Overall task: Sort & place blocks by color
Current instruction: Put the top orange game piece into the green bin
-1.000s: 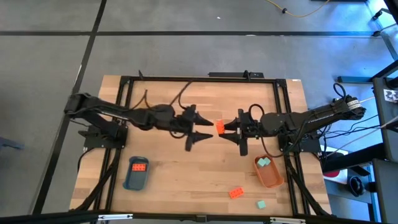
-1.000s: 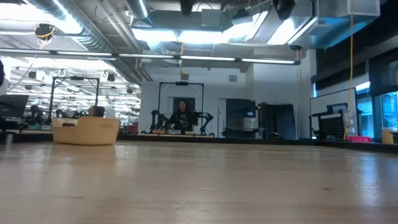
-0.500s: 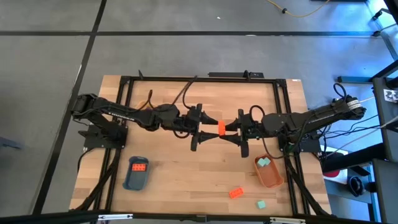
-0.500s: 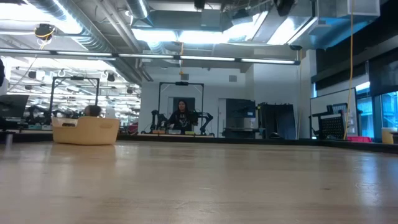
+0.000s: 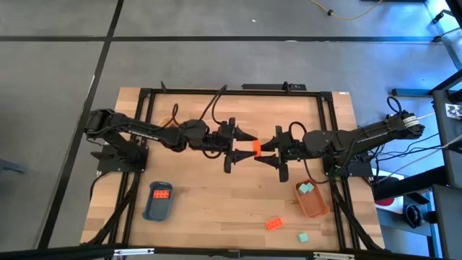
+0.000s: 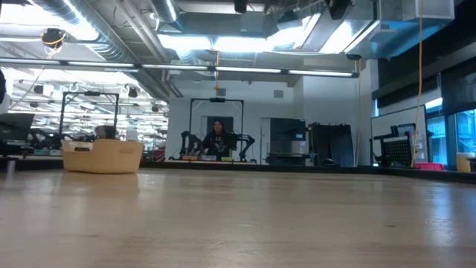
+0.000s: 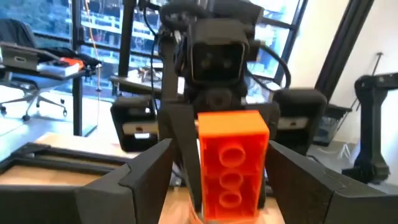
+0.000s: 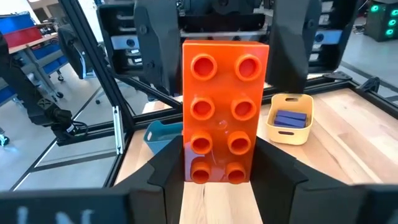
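Note:
My right gripper is shut on an orange-red studded block above the middle of the table. My left gripper is open and faces it. Its two fingers stand on either side of the block; whether they touch it I cannot tell. Another orange block lies in the blue tray. Mint-teal blocks lie in the orange tray. One orange block and one teal block lie loose on the table. My right gripper pinches the orange-red block between its two fingers, by the long sides at the end nearest the wrist. The fingers come level from the table's right side. The block is lifted clear; its studded face is turned to the wrist camera and its free end points at my left gripper.
A yellow tray holding purple blocks shows in the right wrist view beyond the held block, and the blue tray beside it. The black frame rails run along the table's left, right and far sides. The low view shows a yellow tray at the left on the otherwise bare tabletop.
My left gripper has moved toward the table's right, toward the held block, and levelled out. Its open fingers, which stood short of the block, now flank it. The block and my right gripper have kept still.

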You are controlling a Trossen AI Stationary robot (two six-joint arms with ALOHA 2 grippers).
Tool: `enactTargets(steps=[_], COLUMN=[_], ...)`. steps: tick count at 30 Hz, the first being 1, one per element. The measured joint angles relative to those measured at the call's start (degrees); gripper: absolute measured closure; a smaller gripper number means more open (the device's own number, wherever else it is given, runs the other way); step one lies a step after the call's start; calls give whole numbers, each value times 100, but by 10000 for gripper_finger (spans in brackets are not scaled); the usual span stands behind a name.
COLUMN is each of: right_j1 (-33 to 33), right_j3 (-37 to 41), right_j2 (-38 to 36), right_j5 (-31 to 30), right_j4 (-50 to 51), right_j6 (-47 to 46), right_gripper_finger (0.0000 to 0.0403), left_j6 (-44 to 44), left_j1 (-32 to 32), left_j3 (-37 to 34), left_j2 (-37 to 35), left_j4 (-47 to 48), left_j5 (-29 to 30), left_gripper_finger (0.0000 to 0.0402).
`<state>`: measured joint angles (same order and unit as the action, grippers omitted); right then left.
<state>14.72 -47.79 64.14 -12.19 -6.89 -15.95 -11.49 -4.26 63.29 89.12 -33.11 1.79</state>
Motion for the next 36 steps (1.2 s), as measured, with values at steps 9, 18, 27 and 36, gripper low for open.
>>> enactTargets(steps=[9,18,27,36], right_j1=[-11,-31,-31,-31], right_j3=[2,4,4,4], right_j2=[0,0,0,0], right_j5=[24,124,132,129], right_j4=[28,30,39,32], right_j6=[105,142,127,143], right_gripper_finger=[259,259,259,259], left_j6=[7,-4,295,173], left_j1=[-31,-28,-25,-28], left_j3=[-1,48,457,455], left_j2=[61,349,548,551], left_j4=[-264,-550,-336,-99], left_j5=[-124,-47,-40,-64], left_gripper_finger=[164,174,175,219])
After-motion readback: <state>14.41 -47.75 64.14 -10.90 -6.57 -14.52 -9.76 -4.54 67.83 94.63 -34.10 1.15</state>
